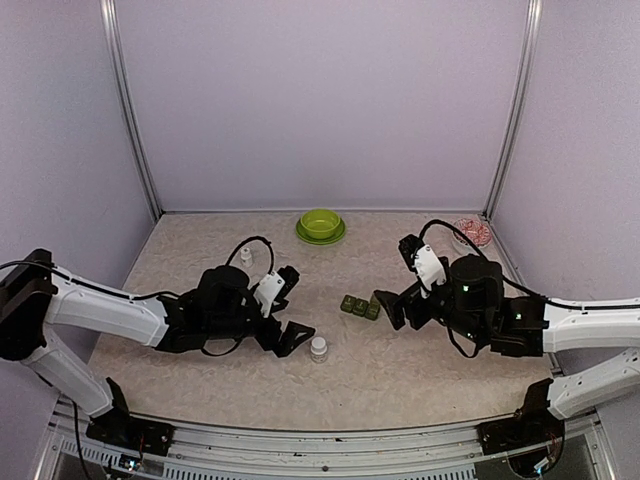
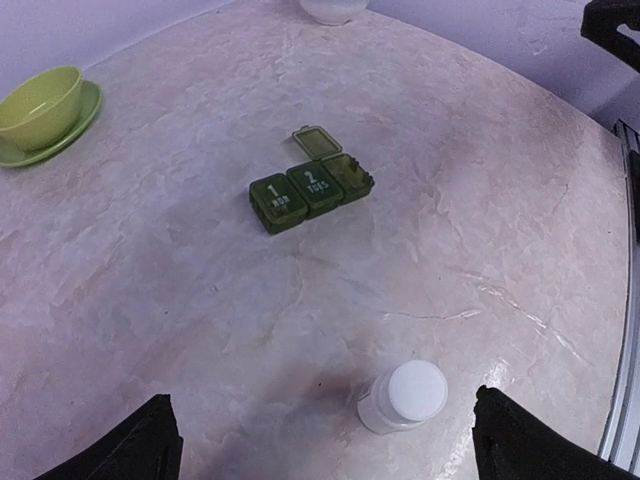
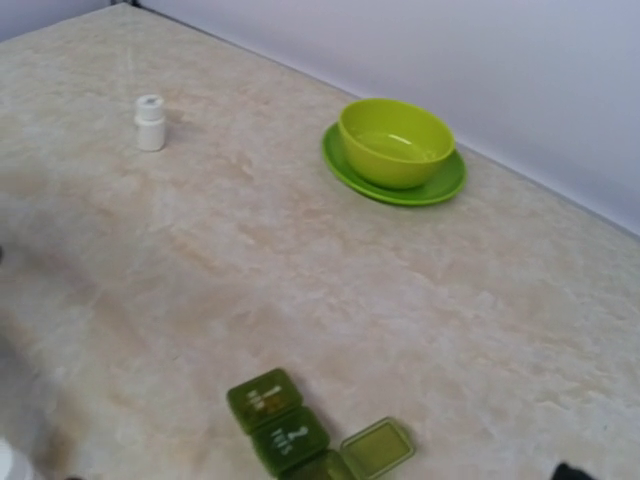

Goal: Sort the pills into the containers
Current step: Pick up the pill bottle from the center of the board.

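The dark green pill box (image 1: 360, 306) lies mid-table with three compartments in a row. In the left wrist view (image 2: 310, 188) the ones marked 1 and 2 are shut, and the third has its lid (image 2: 317, 141) flipped open. It also shows in the right wrist view (image 3: 285, 425). No pills are visible. My left gripper (image 1: 296, 306) is open and empty, with a capped white bottle (image 2: 405, 396) standing between its fingertips (image 2: 540, 450), nearer the right one. My right gripper (image 1: 385, 308) is open just right of the pill box, and only one fingertip (image 3: 570, 470) shows.
A lime green bowl on a saucer (image 1: 321, 225) stands at the back centre. A second small white bottle (image 1: 246, 256) stands behind the left arm. A small dish with pinkish contents (image 1: 471, 232) sits at the back right corner. Walls enclose three sides.
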You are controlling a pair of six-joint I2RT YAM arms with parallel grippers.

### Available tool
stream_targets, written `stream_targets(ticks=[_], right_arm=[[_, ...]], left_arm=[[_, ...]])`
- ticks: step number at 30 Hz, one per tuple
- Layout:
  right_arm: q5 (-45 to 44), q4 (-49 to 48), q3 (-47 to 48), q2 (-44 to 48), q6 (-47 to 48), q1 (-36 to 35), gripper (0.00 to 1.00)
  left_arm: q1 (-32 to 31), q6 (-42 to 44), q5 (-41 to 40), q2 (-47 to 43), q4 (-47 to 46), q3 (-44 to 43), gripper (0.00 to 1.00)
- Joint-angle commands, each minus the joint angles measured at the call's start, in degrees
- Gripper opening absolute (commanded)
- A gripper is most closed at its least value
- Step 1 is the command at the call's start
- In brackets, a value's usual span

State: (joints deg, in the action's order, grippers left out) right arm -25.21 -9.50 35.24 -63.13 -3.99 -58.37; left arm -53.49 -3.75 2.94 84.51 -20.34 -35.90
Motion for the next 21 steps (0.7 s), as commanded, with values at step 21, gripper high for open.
stream_targets(ticks=[21], right_arm=[[2.4,-0.8,-3.9,3.8,1.4,0.4,1.0]], left_arm=[[-3.2,8.3,7.0,14.8,4.6,-11.2,0.71]])
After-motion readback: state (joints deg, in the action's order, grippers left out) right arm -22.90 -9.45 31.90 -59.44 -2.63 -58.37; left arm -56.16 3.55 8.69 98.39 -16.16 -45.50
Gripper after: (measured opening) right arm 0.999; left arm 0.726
